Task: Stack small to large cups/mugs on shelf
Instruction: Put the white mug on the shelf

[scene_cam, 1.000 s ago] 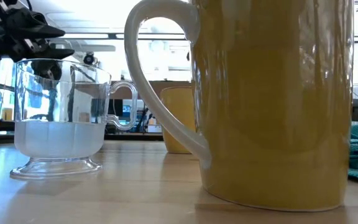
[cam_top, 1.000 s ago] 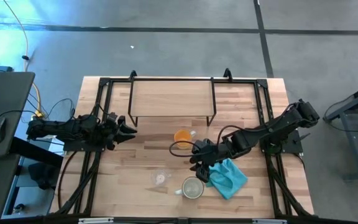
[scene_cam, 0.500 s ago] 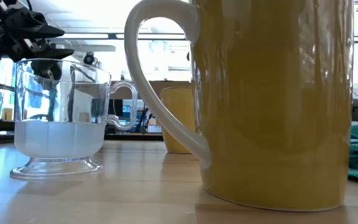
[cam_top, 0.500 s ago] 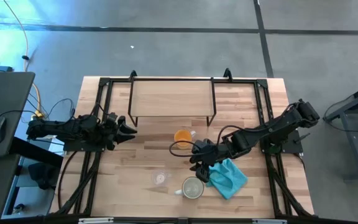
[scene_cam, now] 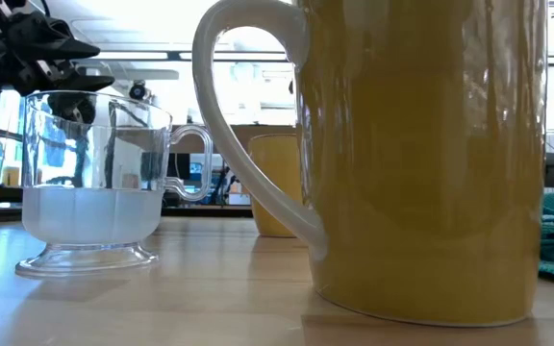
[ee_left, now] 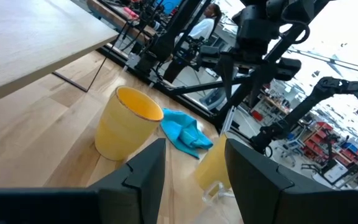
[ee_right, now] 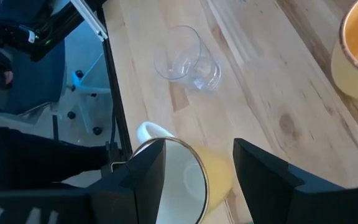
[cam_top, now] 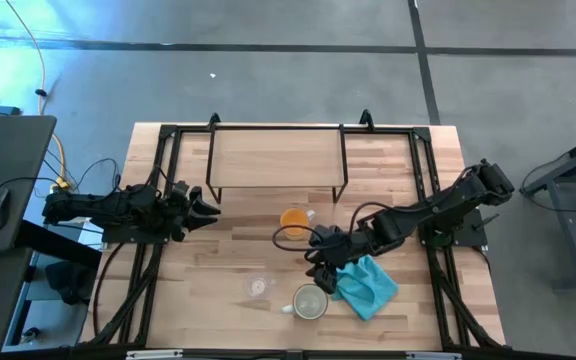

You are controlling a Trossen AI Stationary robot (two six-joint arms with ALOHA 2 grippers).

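The orange mug [cam_top: 293, 220] stands upright near the middle of the table [cam_top: 228, 260], and it makes a good spot to tell where all the other things are. The shelf [cam_top: 278, 158] is just behind the orange mug, toward the far edge of the table, and nothing sits on its wooden top. The small clear glass cup [cam_top: 258, 287] stands in front of the orange mug, a little to the left, nearer the front edge. The cream-white mug [cam_top: 310, 302] stands in front of the orange mug too, close beside the glass cup, with its white handle [scene_cam: 248, 144] pointing toward the glass cup. A teal-blue cloth [cam_top: 370, 284] lies crumpled in front of the orange mug and to its right, just beside the cream-white mug. The right gripper [cam_top: 320, 268] hangs between the orange mug and the cream-white mug, right above the rim of the cream-white mug, and its fingers [ee_right: 263, 171] are spread apart with nothing in them. The left gripper [cam_top: 210, 212] waits well off to the left of the orange mug, pointing at it, and its fingers [ee_left: 145, 171] are spread apart and hold nothing.
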